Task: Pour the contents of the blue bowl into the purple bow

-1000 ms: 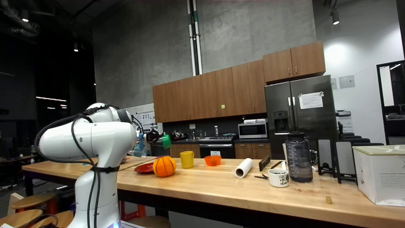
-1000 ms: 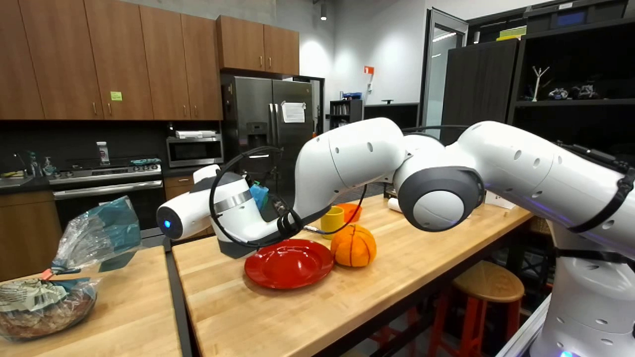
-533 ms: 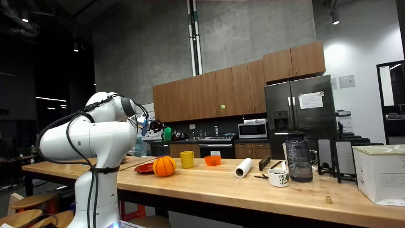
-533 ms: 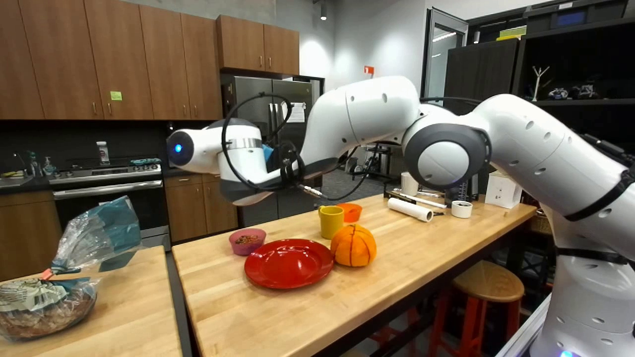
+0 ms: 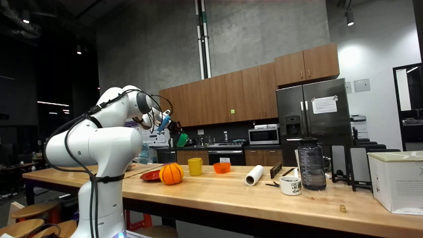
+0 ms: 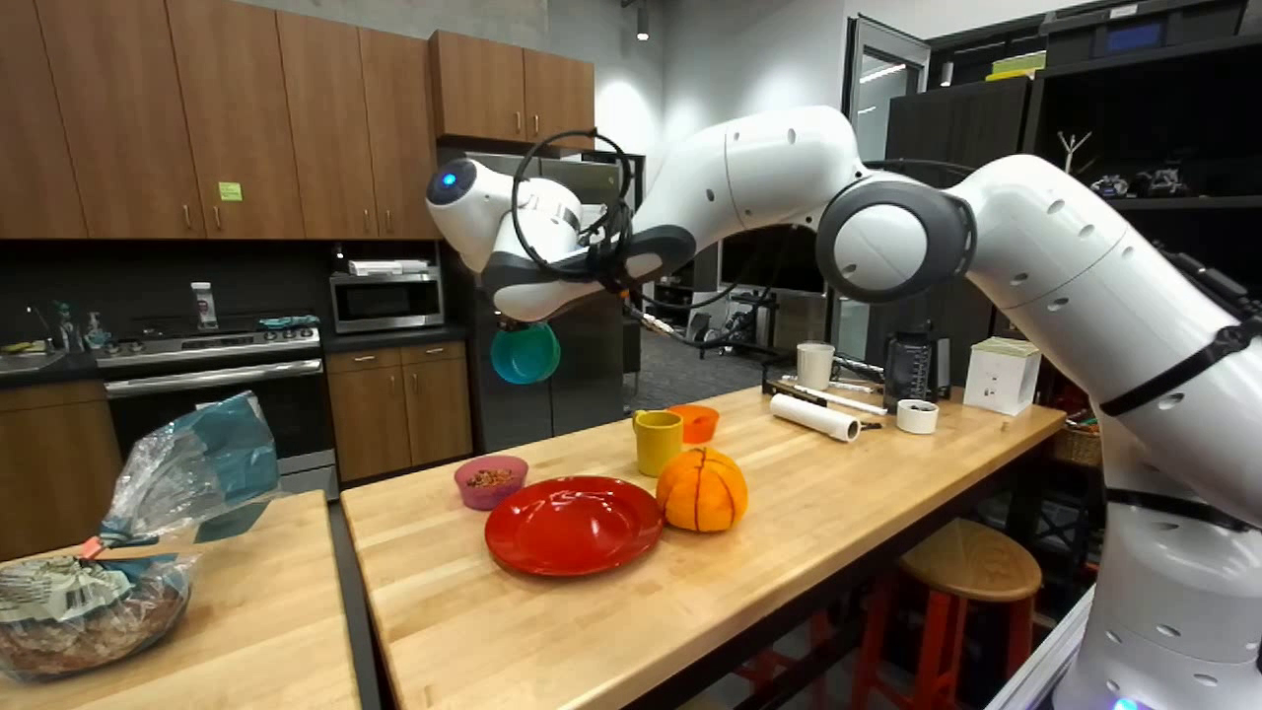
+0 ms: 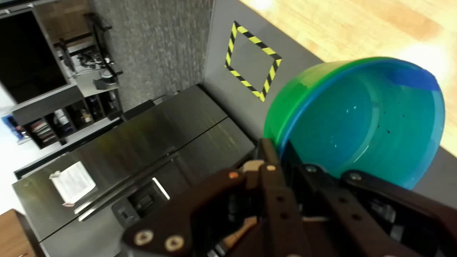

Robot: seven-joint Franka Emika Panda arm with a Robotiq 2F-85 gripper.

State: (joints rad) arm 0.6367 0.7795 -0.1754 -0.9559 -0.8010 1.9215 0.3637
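Now that my white robot arm (image 6: pixel 887 247) has lifted higher over the past second, the small round purple plastic bowl (image 6: pixel 481 499) it had blocked is in full sight, holding brown bits. My dark metal gripper (image 7: pixel 279 148) pinches the rim of the small round blue plastic bowl (image 7: pixel 355 121), green-tinted outside, tilted in mid-air. Only a few dark specks show within; the wrist picture is soft, so I cannot tell crumbs from stains. I judge the pour done and setting the bowl down left to do. On the pale wooden table (image 6: pixel 493 631), a glossy round red plate (image 6: pixel 575 526) lies just beside the purple bowl, near a lined orange pumpkin-shaped ball (image 6: pixel 702 490); farther off are a yellow mug (image 6: pixel 659 449), a shallow orange bowl (image 5: pixel 222 168) and a white hollow roll (image 6: pixel 814 417). Beyond rise a dark steel refrigerator (image 5: pixel 317 122) and brown wooden cupboards (image 5: pixel 218 99).
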